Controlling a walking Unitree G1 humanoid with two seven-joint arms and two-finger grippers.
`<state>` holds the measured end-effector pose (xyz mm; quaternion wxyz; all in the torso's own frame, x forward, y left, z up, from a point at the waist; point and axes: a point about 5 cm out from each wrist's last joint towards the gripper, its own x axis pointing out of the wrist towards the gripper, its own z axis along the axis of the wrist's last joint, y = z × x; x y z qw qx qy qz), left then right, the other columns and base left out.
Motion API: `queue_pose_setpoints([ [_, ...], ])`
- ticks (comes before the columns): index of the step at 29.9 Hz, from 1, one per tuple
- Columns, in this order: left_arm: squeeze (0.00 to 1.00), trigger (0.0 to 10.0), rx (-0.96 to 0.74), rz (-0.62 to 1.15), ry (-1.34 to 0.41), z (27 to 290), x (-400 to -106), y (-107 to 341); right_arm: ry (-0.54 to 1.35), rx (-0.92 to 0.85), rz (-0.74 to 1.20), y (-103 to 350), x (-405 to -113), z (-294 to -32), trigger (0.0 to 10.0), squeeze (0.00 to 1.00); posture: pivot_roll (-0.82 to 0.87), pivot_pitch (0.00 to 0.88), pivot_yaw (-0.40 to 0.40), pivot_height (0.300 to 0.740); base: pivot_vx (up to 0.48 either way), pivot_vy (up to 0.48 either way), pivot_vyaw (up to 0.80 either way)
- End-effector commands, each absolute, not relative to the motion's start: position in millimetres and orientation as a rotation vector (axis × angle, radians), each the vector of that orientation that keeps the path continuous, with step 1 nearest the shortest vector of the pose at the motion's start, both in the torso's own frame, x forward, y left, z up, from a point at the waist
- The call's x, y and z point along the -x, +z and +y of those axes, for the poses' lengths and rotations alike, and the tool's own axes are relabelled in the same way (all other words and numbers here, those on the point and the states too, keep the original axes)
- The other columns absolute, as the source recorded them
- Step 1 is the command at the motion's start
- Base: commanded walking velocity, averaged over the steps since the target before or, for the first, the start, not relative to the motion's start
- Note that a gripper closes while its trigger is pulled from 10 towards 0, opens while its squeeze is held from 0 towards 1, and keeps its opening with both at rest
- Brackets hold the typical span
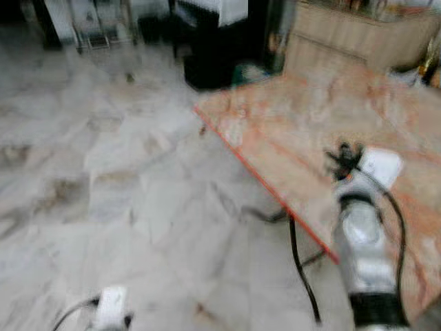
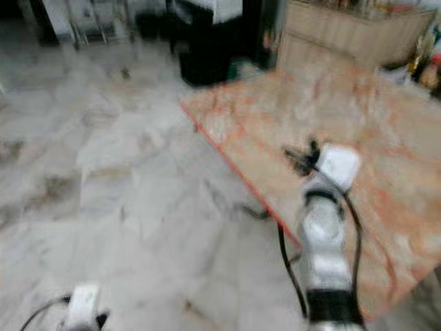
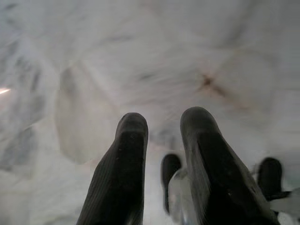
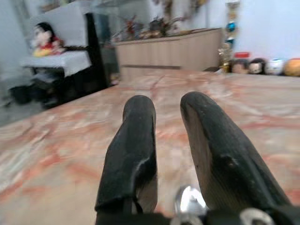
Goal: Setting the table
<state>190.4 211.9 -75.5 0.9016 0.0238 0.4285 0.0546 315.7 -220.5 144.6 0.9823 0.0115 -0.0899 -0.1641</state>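
open passage: pale marble floor [image 1: 124, 172] from 9 to 12 o'clock | obstacle: orange-marbled table [image 1: 310, 124] at 1–3 o'clock, top bare | obstacles beyond: black cabinet [image 1: 213, 48] at 12, wooden sideboard [image 1: 358, 38] at 1

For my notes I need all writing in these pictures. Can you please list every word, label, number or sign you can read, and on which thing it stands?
None: no text can be read.
Things on the wooden sideboard are too blurred to read any labels.
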Motion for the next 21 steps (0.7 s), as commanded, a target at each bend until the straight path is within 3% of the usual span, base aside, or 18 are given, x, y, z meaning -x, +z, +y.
queue_pose_setpoints([
  [1, 0.00, 10.0, -0.087, 0.917, 0.136, 228, -183, -76, -0.287, -0.033, -0.198, 150, -320, -206, 10.0, 0.00, 0.03, 0.000, -0.009, 0.731, 0.266, 0.000, 0.00],
  [14, 0.00, 10.0, -0.083, 0.926, 0.125, 228, -182, -77, -0.316, -0.005, -0.169, 146, -316, -215, 10.0, 0.00, 0.02, 0.000, 0.000, 0.731, 0.020, 0.000, 0.00],
  [21, 0.00, 10.0, -0.081, 0.943, 0.096, 223, -181, -79, -0.363, 0.074, -0.012, 134, -308, -240, 10.0, 0.00, 0.02, 0.000, 0.002, 0.731, 0.000, 0.000, 0.00],
])
